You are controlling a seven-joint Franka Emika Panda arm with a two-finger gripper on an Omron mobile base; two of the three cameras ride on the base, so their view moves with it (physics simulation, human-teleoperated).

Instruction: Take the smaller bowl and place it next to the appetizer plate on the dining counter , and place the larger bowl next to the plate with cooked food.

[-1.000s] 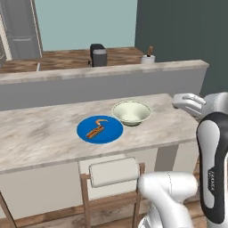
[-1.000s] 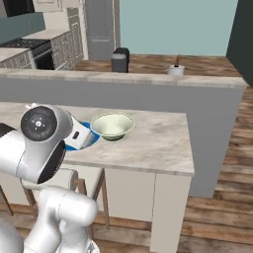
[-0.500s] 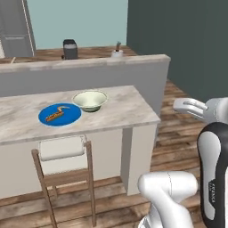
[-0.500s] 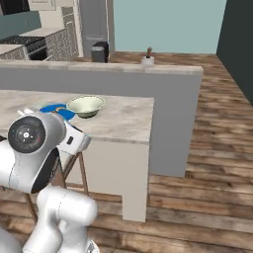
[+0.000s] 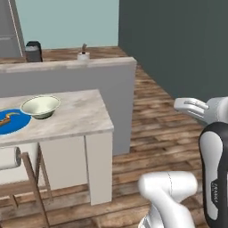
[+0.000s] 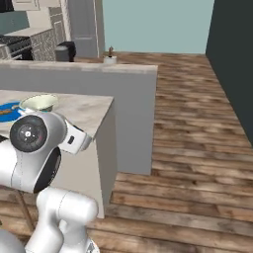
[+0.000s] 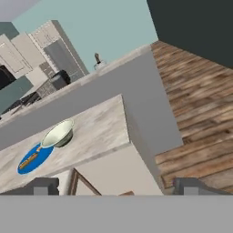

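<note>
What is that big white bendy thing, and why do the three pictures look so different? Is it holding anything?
The white bendy thing is a robot arm on a base that can drive around a pretend, computer-drawn kitchen. Two pictures come from cameras riding on the base, one behind the arm on its left and one on its right, so you see the same room from two sides. The third comes from a camera on the robot's hand, which is tilted, so the room looks crooked. On the dining counter sits the larger bowl, cream coloured, right beside a blue plate with some orange food. The gripper has its jaws wide open and holds nothing.
</note>
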